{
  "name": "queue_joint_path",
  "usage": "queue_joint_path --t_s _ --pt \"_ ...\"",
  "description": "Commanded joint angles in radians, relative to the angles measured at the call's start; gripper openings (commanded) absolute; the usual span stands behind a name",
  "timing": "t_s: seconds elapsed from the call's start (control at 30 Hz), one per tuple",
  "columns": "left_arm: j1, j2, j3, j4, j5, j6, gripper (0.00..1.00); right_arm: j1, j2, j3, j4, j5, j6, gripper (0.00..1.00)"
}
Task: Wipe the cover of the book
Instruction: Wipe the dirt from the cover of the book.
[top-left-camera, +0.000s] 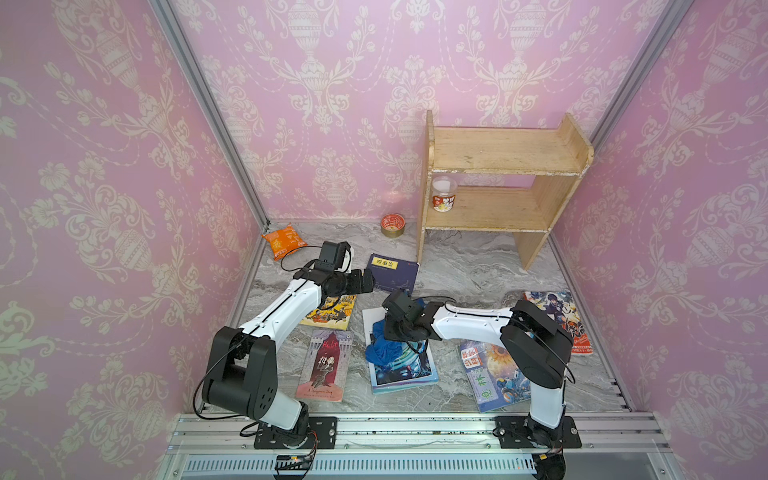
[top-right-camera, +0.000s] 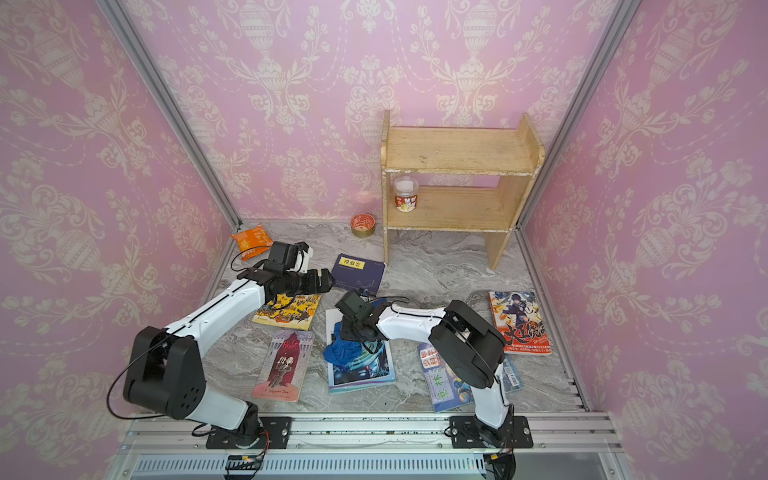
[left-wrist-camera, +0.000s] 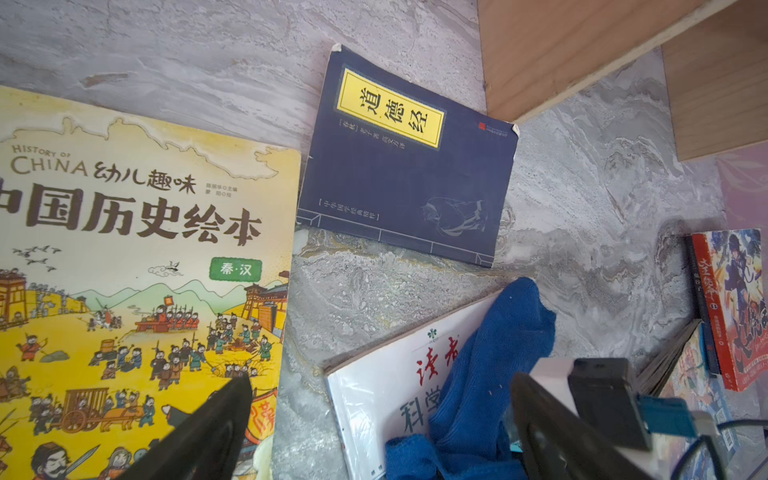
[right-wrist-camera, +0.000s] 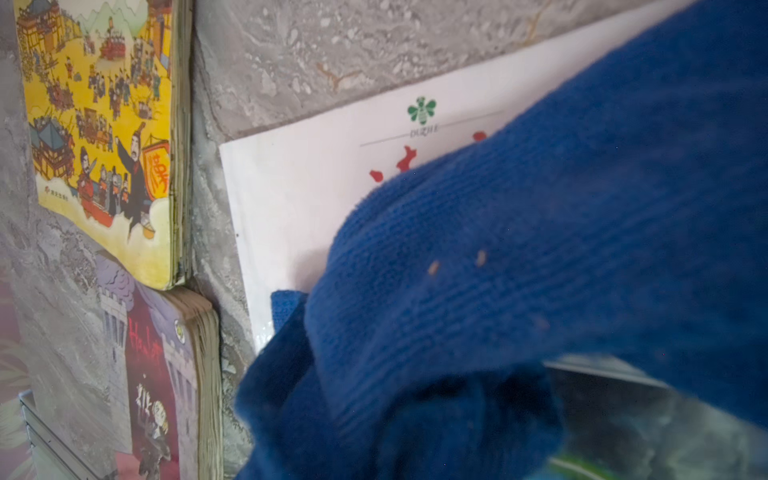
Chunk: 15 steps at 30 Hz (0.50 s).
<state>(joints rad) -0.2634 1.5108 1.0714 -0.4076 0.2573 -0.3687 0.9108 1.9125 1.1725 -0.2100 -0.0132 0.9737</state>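
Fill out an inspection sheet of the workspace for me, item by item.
Surface: grey marbled tabletop, no spills seen.
Job's things: blue cloth bunched on the white-and-blue book.
Clutter: History of China picture book, Hamlet book, navy book, red manga, blue illustrated book, orange snack bag, red tin; a cup on the wooden shelf.
Grippers: left gripper open, holding nothing, near the navy book; right gripper shut on the blue cloth.
Cables: black cable loops near the orange snack bag.
Surroundings: pink patterned walls; aluminium rail in front.
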Motion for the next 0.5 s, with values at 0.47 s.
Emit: queue_joint_path --t_s 0.47 --pt "0.01 -0.032 -0.019 0.006 0.025 -0.016 0.99 0.014 -0.138 -0.188 -0.288 0.127 -0.032 0.0"
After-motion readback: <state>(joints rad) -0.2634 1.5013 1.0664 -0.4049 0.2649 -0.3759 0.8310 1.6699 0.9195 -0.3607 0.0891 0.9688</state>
